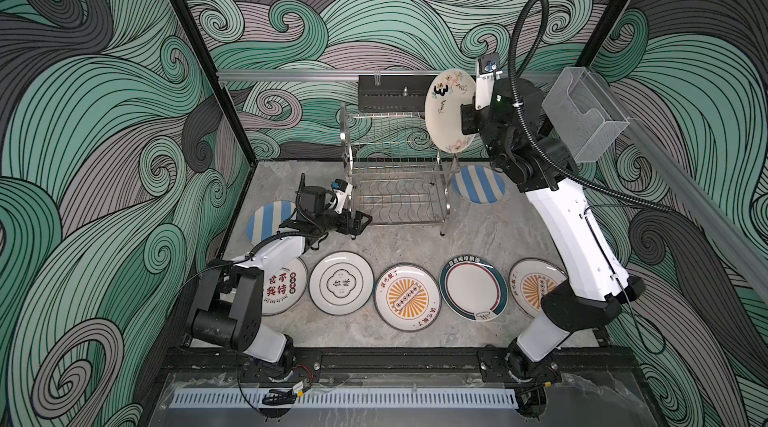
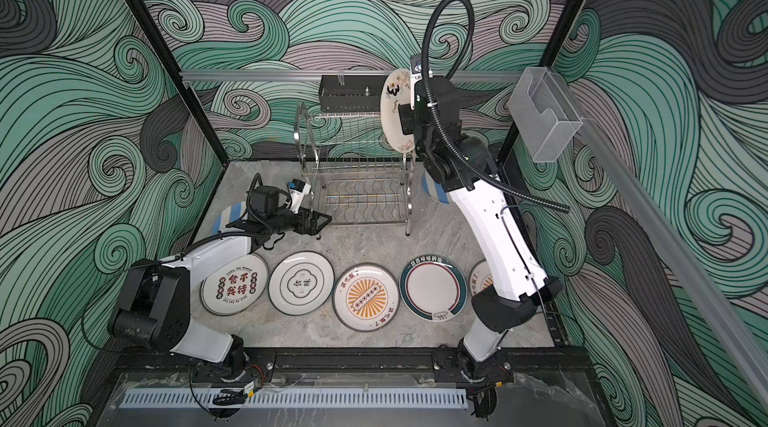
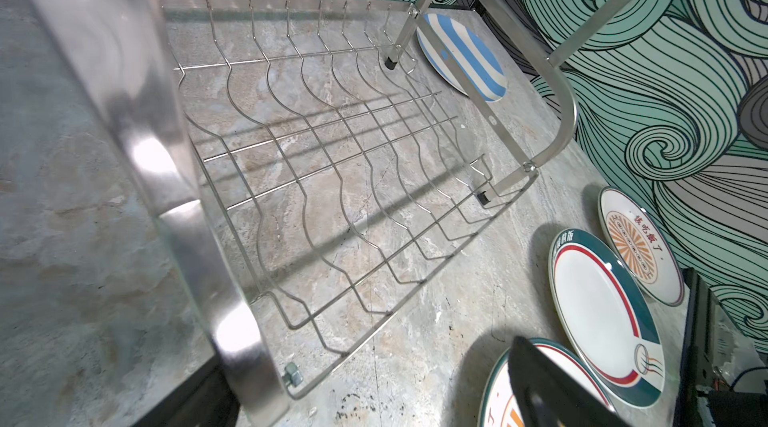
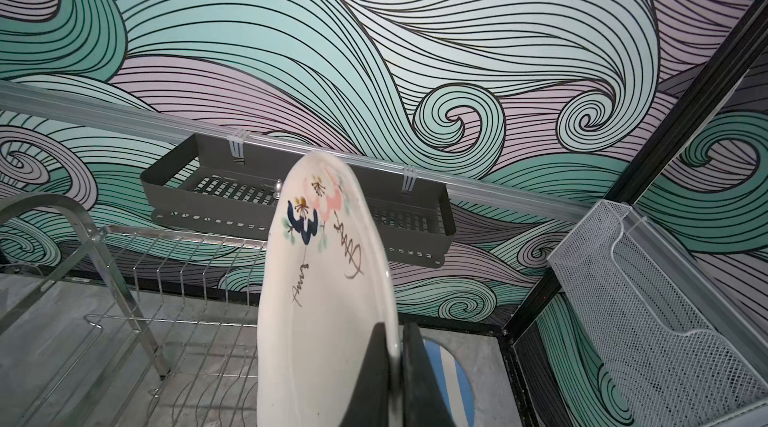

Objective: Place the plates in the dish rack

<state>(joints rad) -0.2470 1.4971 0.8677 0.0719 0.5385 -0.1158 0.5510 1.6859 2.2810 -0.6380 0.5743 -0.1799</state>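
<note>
"How far along is it?"
"The right fingers (image 4: 419, 379) pinch a white flower-painted ceramic plate (image 4: 328, 300) upright beside the top shelf of the shiny two-tier steel wire dish rack (image 1: 399, 196). The left fingers (image 3: 540, 383) are spread, empty."
"Anything racked?"
"Nothing; seven plates (image 1: 407, 298) lie on the grey stone tabletop (image 1: 415, 246)."

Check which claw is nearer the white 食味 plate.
Left. Left claw sits low just behind the white 食味 plate; right claw is high by the dish rack's top tier, gripping a floral plate.
</note>
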